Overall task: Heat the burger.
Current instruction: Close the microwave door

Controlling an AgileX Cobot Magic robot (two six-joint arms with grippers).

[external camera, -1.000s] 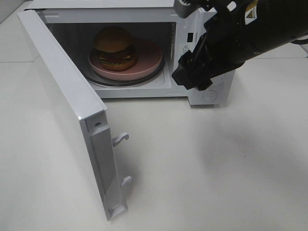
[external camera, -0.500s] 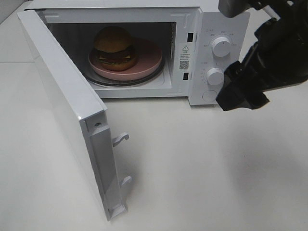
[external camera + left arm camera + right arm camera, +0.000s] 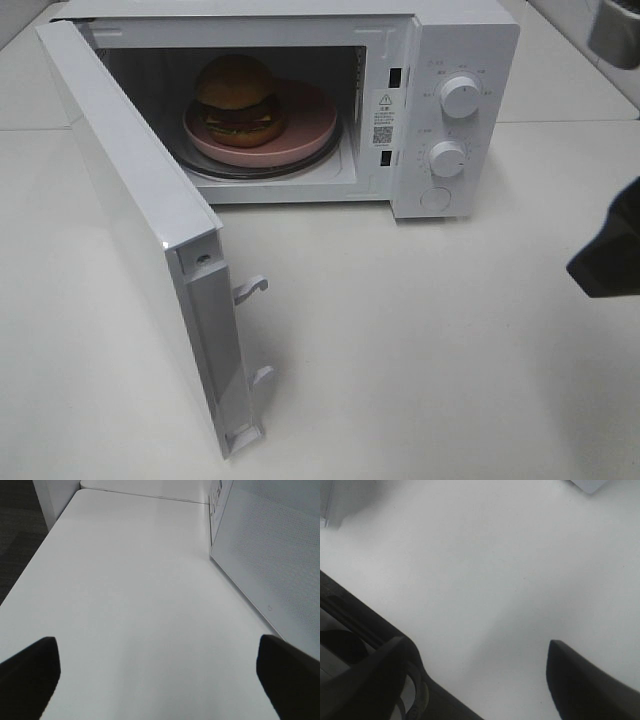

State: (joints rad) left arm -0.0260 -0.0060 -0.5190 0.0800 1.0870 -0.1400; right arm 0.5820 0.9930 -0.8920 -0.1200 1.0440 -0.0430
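Note:
The burger [image 3: 237,95] sits on a round pink plate [image 3: 312,125] on the turntable inside the white microwave [image 3: 465,40]. The microwave door [image 3: 130,200] stands wide open, swung out to the left. My right gripper [image 3: 475,675] is open and empty over bare table. In the high view only a dark part of the right arm [image 3: 612,250] shows at the right edge, well away from the microwave. My left gripper [image 3: 160,680] is open and empty, low over the table beside the outer face of the door [image 3: 280,555]. It does not show in the high view.
Two white knobs [image 3: 459,97] [image 3: 447,158] are on the microwave's right panel. Latch hooks [image 3: 250,289] stick out of the door's free edge. A grey object [image 3: 615,30] is at the far right corner. The white table [image 3: 420,360] extends in front.
My right arm has pulled back from the microwave's front to the right edge of the high view, uncovering the knobs. The burger, plate and door have not moved.

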